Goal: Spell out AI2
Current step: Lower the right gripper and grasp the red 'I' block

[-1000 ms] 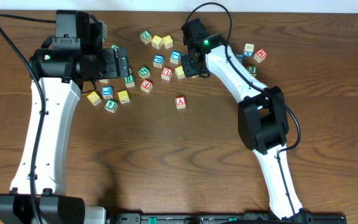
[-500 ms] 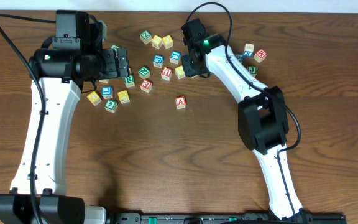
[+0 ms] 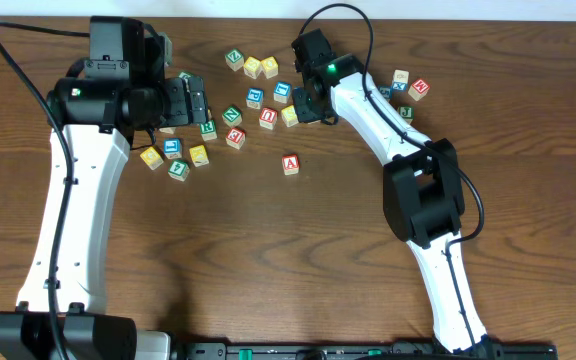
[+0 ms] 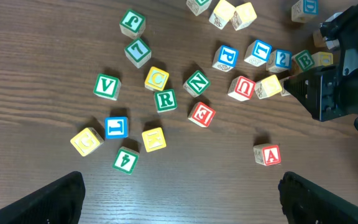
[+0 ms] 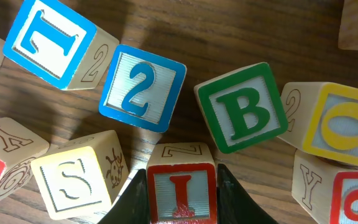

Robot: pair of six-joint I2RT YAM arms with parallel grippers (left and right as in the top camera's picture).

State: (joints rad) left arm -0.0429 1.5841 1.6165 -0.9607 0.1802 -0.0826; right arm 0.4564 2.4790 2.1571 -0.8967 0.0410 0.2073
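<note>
The red I block (image 5: 181,193) sits between my right gripper's (image 5: 181,202) two fingers, which are shut on it among the cluster on the table. The blue 2 block (image 5: 142,87) lies just beyond it, next to a green B block (image 5: 246,112); the 2 also shows in the left wrist view (image 4: 283,59). The red A block (image 3: 290,164) stands alone on the wood and shows in the left wrist view (image 4: 267,154). My right gripper (image 3: 308,105) is over the upper middle cluster. My left gripper (image 4: 182,205) is open and empty, high above the table (image 3: 198,100).
Several loose letter blocks lie scattered: a yellow O (image 5: 347,127), an S (image 5: 73,177), a blue T (image 5: 51,37), a red U (image 4: 242,87), green R (image 4: 165,99) and V (image 4: 106,86). Four more blocks (image 3: 410,84) lie at the right.
</note>
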